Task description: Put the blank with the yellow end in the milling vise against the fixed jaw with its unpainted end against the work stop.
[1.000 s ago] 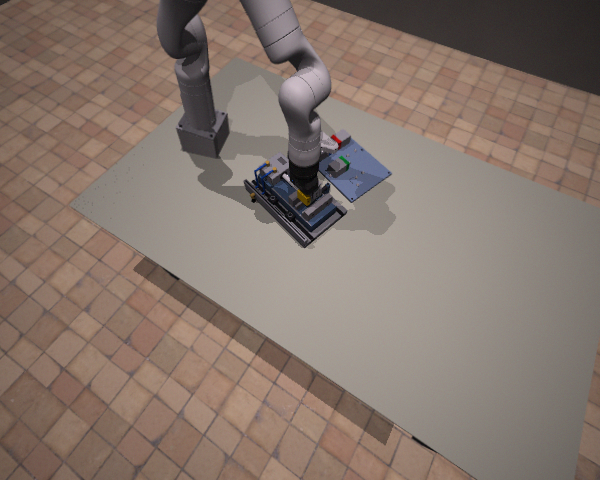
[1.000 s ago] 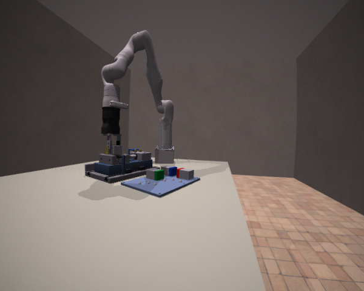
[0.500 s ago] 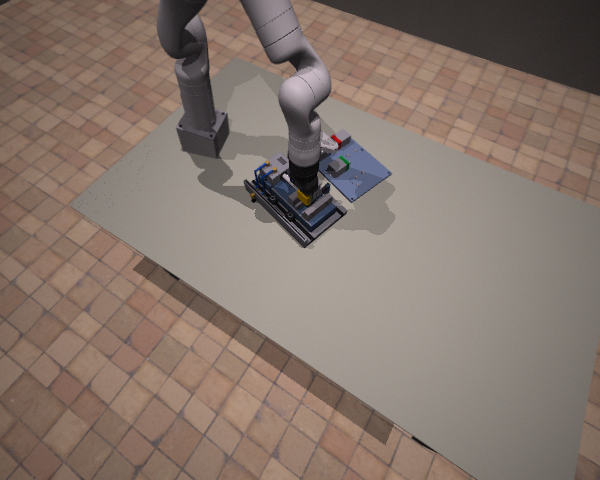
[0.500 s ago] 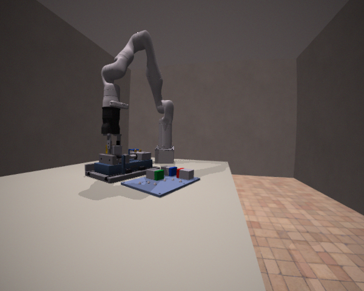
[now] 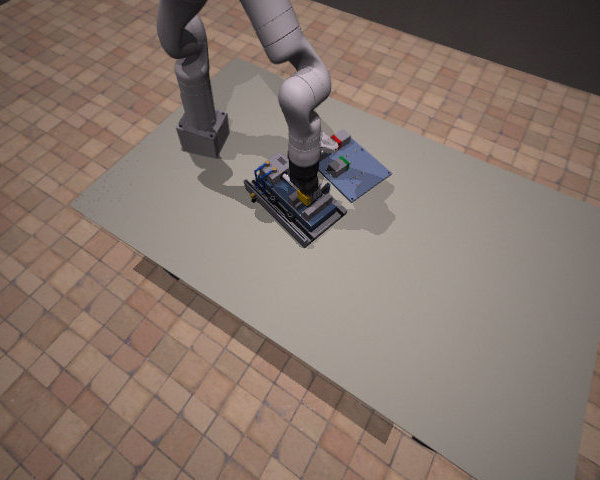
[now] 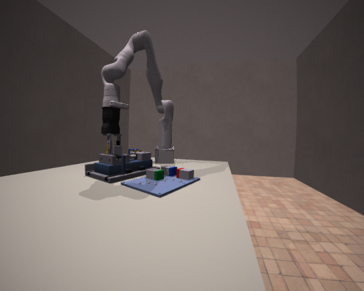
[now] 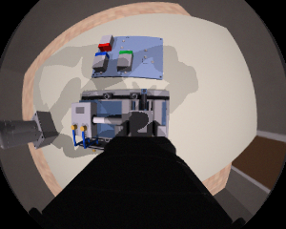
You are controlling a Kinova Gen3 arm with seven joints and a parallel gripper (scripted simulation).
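My gripper [image 6: 112, 142] hangs straight down over the milling vise [image 5: 290, 209] and is shut on the grey blank with the yellow end [image 5: 304, 196]. The blank sits just above the gap between the jaws, and it also shows in the exterior view [image 6: 114, 149]. Its yellow end points toward the near end of the vise in the top view. In the wrist view the gripper body hides the blank's yellow end; the vise [image 7: 124, 117] lies right beyond it.
The blue plate [image 5: 354, 170] beside the vise carries the blanks with the green end [image 6: 156, 174], blue end [image 6: 170, 170] and red end [image 6: 184, 173]. The arm's base [image 5: 203, 131] stands behind the vise. Blue hoses [image 5: 261, 173] sit at the vise's far end.
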